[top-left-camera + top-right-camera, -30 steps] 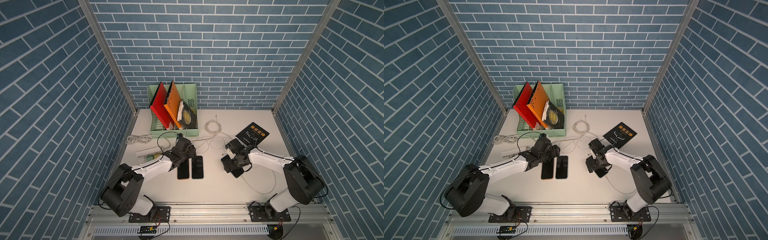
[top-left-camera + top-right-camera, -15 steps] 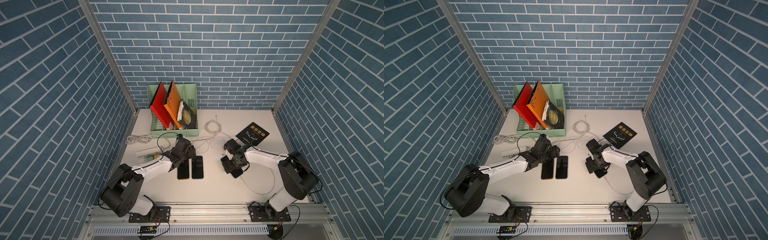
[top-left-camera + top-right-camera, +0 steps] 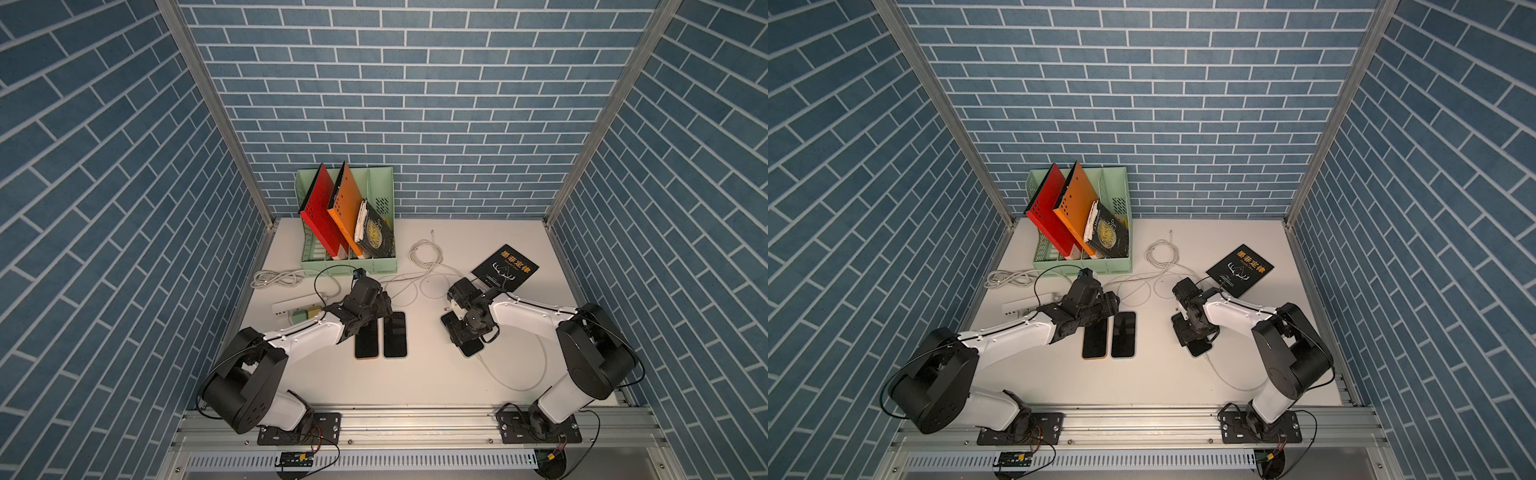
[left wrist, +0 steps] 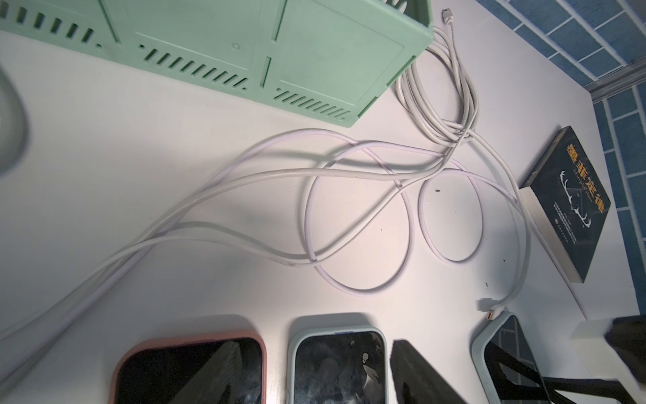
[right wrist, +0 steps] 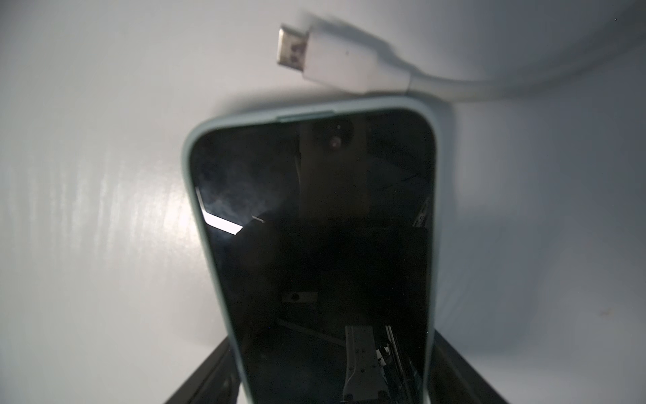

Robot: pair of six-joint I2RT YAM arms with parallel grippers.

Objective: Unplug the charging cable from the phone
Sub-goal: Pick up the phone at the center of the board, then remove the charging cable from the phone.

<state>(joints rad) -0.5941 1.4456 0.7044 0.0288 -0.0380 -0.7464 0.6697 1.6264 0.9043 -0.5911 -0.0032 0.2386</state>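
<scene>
The white charging plug (image 5: 325, 59) is still in the near end of the grey-green cased phone (image 5: 314, 245) at right. The right claw (image 5: 332, 349) grips this phone; the left claw (image 3: 376, 313) is mostly hidden, state unclear.

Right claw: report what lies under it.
A phone in a pale green case, screen up, lies under the right claw; another cable's loose plug rests by its end. In both top views the claw hides the phone's middle.

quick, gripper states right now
left gripper: open, nothing gripped.
right gripper: jaws either side of the phone, gripping it.
</scene>
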